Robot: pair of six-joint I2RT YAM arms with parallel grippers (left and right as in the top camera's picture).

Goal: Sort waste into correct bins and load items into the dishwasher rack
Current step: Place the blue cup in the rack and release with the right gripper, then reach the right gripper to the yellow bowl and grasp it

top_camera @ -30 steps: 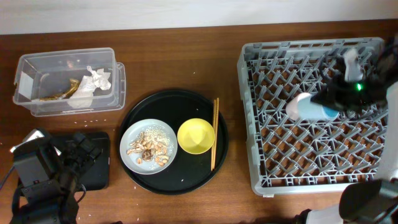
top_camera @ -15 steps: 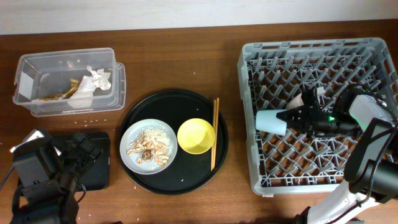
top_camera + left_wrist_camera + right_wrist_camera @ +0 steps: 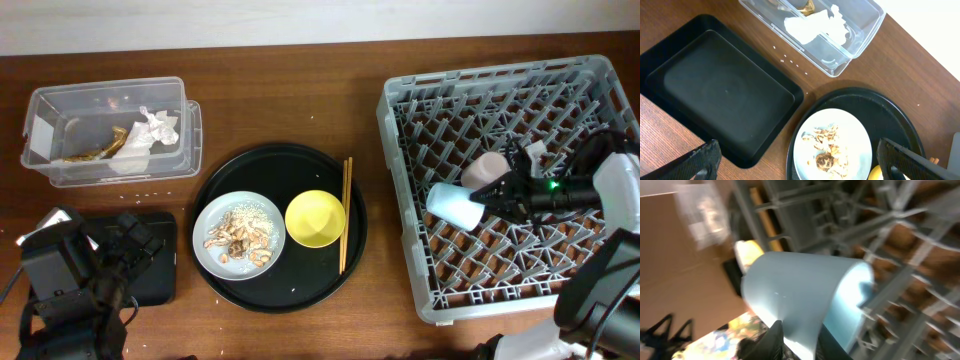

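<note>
My right gripper (image 3: 492, 200) is shut on the small light-blue cup (image 3: 452, 204) and holds it on its side over the left part of the grey dishwasher rack (image 3: 500, 73). In the right wrist view the cup (image 3: 805, 290) sits between the jaws (image 3: 797, 335). The pink cup (image 3: 487, 168) lies in the rack just behind. The pale grey plate (image 3: 238, 236) carries tan food scraps (image 3: 827, 147). The yellow bowl (image 3: 315, 219) and chopsticks (image 3: 346, 215) are beside it. My left gripper (image 3: 800, 162) is open and empty, hovering over the shallow black tray (image 3: 720, 90) and the plate's edge.
The plate, bowl and chopsticks rest on a big round black tray (image 3: 280, 160). The clear plastic box (image 3: 60, 110) at the back left holds a crumpled white napkin (image 3: 155, 125) and brown scraps. My left arm (image 3: 70, 280) fills the front left corner.
My right gripper carried the light-blue cup from the rack's middle to its left side, then slightly forward. The rack shifted a little. The left arm has not moved.
</note>
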